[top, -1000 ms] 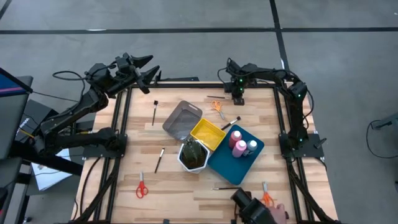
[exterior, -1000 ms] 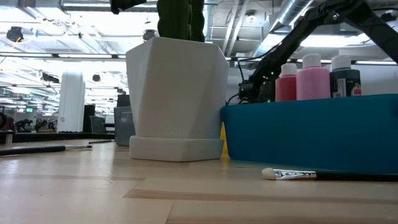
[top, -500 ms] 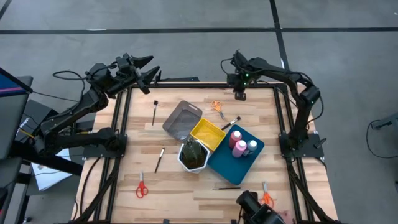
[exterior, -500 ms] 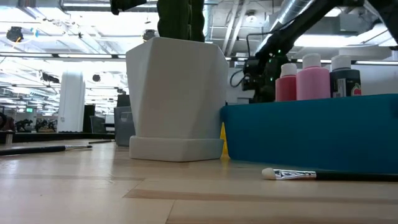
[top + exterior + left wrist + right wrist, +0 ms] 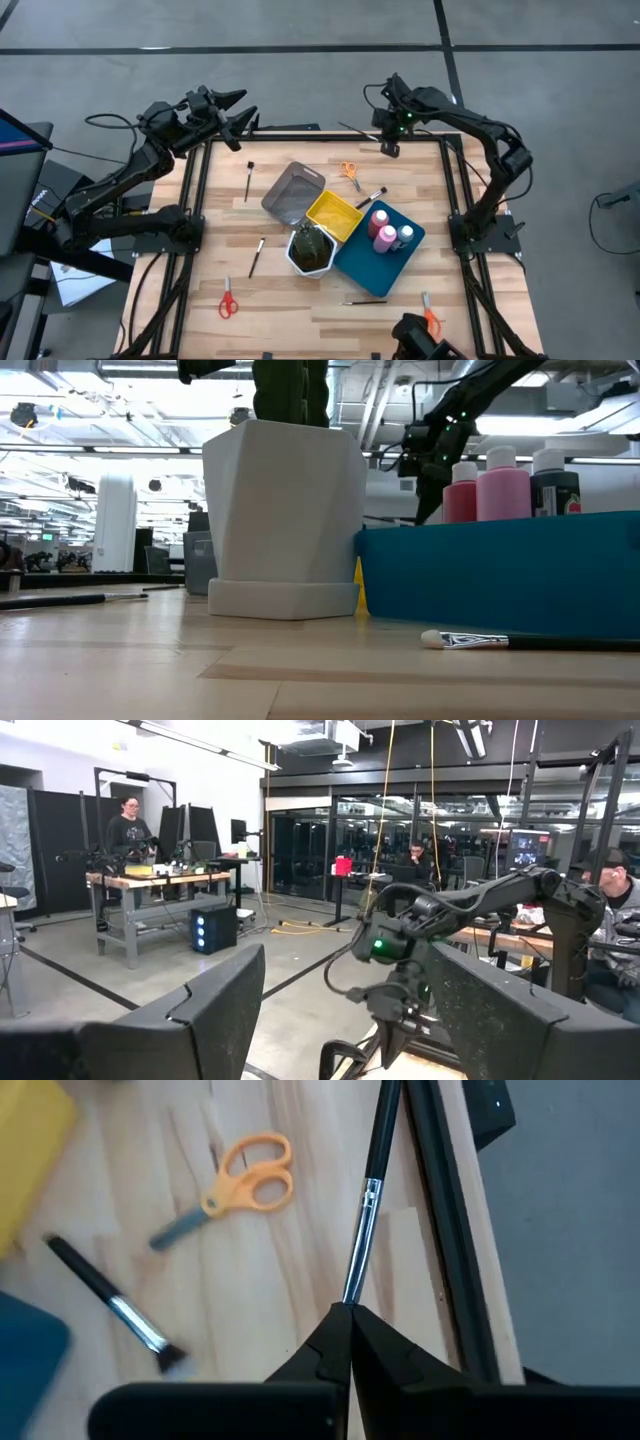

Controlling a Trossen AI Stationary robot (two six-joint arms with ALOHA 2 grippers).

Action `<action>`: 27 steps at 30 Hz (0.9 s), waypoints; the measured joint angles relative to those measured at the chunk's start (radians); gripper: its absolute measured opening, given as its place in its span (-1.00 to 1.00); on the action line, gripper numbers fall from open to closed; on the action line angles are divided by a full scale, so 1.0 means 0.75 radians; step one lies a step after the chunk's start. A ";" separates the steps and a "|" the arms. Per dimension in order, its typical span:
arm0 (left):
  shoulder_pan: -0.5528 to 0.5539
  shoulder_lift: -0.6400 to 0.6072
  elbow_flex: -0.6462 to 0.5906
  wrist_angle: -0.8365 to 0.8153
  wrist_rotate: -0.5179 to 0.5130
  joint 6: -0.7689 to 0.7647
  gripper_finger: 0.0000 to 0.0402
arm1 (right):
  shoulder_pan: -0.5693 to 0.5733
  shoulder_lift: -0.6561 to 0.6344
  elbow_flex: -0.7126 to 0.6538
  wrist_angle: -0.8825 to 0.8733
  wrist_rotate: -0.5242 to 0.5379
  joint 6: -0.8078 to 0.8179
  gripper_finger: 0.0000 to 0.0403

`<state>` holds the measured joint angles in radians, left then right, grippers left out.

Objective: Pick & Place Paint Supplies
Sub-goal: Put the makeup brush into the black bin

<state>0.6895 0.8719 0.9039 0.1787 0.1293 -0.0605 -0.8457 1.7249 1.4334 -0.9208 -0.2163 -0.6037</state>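
Note:
My right gripper [image 5: 388,147] hangs over the table's far right corner, shut on a thin dark-handled brush [image 5: 358,131]. Below it on the wood lie orange scissors [image 5: 245,1180] and another brush [image 5: 110,1305]. The blue tray [image 5: 352,262] holds two pink bottles [image 5: 380,220] and a grey white-capped bottle [image 5: 406,234]. My left gripper [image 5: 345,1020] stands open and high over the far left corner, touching nothing. My right gripper pinches the brush at the end of its silver ferrule [image 5: 350,1285], between its two fingertips. The fingers come steeply from above. The brush sticks out from the fingertips toward the table's left, its dark handle [image 5: 383,1130] free, lifted clear of the table.
A grey tray [image 5: 293,193], a yellow tray [image 5: 333,215] and a white pot [image 5: 311,250] crowd the middle. Loose brushes [image 5: 248,180] [image 5: 256,257] [image 5: 365,301], red scissors [image 5: 228,300] and orange scissors [image 5: 428,315] lie on the wood. People stand beyond the table.
My right gripper has risen from the table at the far right corner, rolling its wrist, and stays shut. The brush it holds has come up off the wood and now hangs clear.

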 joint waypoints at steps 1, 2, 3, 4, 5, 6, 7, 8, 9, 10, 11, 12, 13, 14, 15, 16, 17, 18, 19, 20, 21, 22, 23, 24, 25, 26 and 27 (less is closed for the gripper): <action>0.000 0.000 0.000 0.000 0.000 0.000 0.36 | 0.002 -0.012 0.000 -0.004 -0.005 0.035 -1.00; 0.000 0.000 0.000 0.000 0.000 0.000 0.36 | 0.003 -0.024 0.000 -0.012 -0.021 0.071 -1.00; 0.000 0.000 0.000 -0.002 0.000 0.000 0.36 | 0.005 -0.035 0.000 -0.018 -0.031 0.107 -1.00; 0.000 0.000 0.000 -0.007 0.000 0.000 0.36 | 0.012 -0.049 0.000 -0.021 -0.037 0.143 -1.00; 0.000 0.000 0.000 -0.016 0.000 0.000 0.36 | 0.019 -0.059 0.000 -0.023 -0.038 0.176 -1.00; 0.000 0.000 0.000 -0.027 0.000 0.000 0.36 | 0.025 -0.070 0.001 -0.025 -0.039 0.207 -1.00; 0.000 0.000 0.000 -0.038 0.000 0.000 0.36 | 0.035 -0.082 0.001 -0.028 -0.039 0.239 -1.00; 0.000 0.000 0.000 -0.046 0.000 0.000 0.36 | 0.047 -0.094 0.001 -0.028 -0.039 0.269 -1.00; 0.000 0.000 0.000 -0.053 0.000 0.000 0.36 | 0.062 -0.105 0.001 -0.025 -0.039 0.305 -1.00; 0.000 0.000 0.000 -0.057 0.000 0.000 0.36 | 0.076 -0.116 0.001 -0.024 -0.039 0.343 -1.00; 0.000 0.000 0.000 -0.059 0.000 0.000 0.36 | 0.089 -0.123 0.001 -0.024 -0.039 0.380 -1.00; 0.000 0.000 0.001 -0.060 0.000 0.000 0.36 | 0.106 -0.130 0.001 -0.025 -0.039 0.419 -1.00; 0.000 0.000 0.001 -0.060 0.000 0.000 0.36 | 0.123 -0.135 0.001 -0.025 -0.040 0.451 -1.00; 0.000 0.000 0.000 -0.060 0.000 0.000 0.36 | 0.139 -0.141 0.001 -0.029 -0.039 0.479 -1.00; 0.000 0.000 0.001 -0.061 0.000 0.000 0.36 | 0.153 -0.146 0.001 -0.036 -0.039 0.495 -1.00; 0.000 0.000 0.000 -0.064 0.000 0.000 0.36 | 0.168 -0.151 0.001 -0.045 -0.037 0.503 -1.00; 0.000 0.000 0.001 -0.068 0.000 0.000 0.36 | 0.183 -0.156 0.001 -0.057 -0.034 0.508 -1.00; 0.000 0.000 0.001 -0.071 0.000 -0.002 0.36 | 0.197 -0.158 0.001 -0.070 -0.034 0.510 -1.00; 0.000 0.000 0.001 -0.077 0.000 -0.006 0.36 | 0.211 -0.159 0.001 -0.077 -0.033 0.526 -1.00; 0.000 0.000 0.001 -0.080 0.000 -0.015 0.36 | 0.223 -0.159 0.001 -0.080 -0.033 0.553 -1.00; 0.000 0.000 0.001 -0.089 0.000 -0.027 0.36 | 0.231 -0.161 0.001 -0.085 -0.033 0.581 -1.00; -0.001 0.000 0.001 -0.097 0.000 -0.037 0.36 | 0.238 -0.166 0.001 -0.091 -0.035 0.606 -1.00; 0.000 0.001 0.001 -0.103 -0.001 -0.047 0.36 | 0.242 -0.173 0.001 -0.090 -0.036 0.629 -1.00; 0.000 0.001 0.001 -0.112 -0.007 -0.065 0.36 | 0.250 -0.180 0.002 -0.086 -0.042 0.650 -1.00; -0.001 0.001 0.001 -0.117 -0.014 -0.075 0.36 | 0.257 -0.188 0.002 -0.087 -0.057 0.666 -1.00; -0.001 0.001 0.001 -0.120 -0.020 -0.093 0.36 | 0.256 -0.196 0.002 -0.087 -0.079 0.678 -1.00; -0.001 0.001 0.001 -0.120 -0.028 -0.109 0.36 | 0.254 -0.205 0.002 -0.087 -0.107 0.687 -1.00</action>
<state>0.6891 0.8722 0.9043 0.0885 0.1084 -0.1421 -0.6550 1.5711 1.4345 -0.9863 -0.2962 -0.0886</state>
